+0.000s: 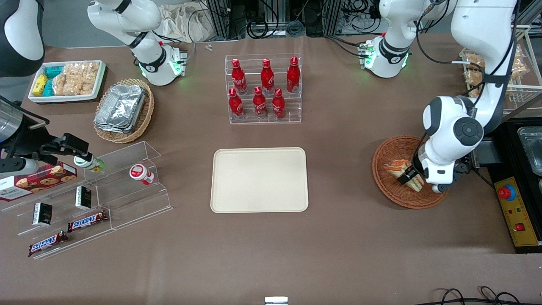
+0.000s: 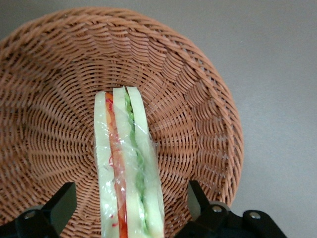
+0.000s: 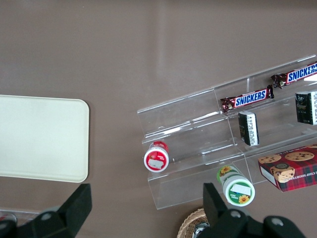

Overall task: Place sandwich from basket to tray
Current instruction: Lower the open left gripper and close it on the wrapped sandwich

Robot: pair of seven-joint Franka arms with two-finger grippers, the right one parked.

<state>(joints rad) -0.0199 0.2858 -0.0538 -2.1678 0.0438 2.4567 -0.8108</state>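
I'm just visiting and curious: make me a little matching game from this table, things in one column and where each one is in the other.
Things:
1. sandwich
2. tray
3. cola bottles
4. gripper

Places or states:
A. bare, nearer the front camera than the bottle rack
B. open, fingers either side of the sandwich
C. lying in the basket
D. standing in a clear stepped rack

Pairs: 1-C, 2-A, 3-D, 4-B

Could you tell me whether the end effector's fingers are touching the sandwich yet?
Apart. In the left wrist view the end effector is open, with basket weave visible between each finger and the sandwich.
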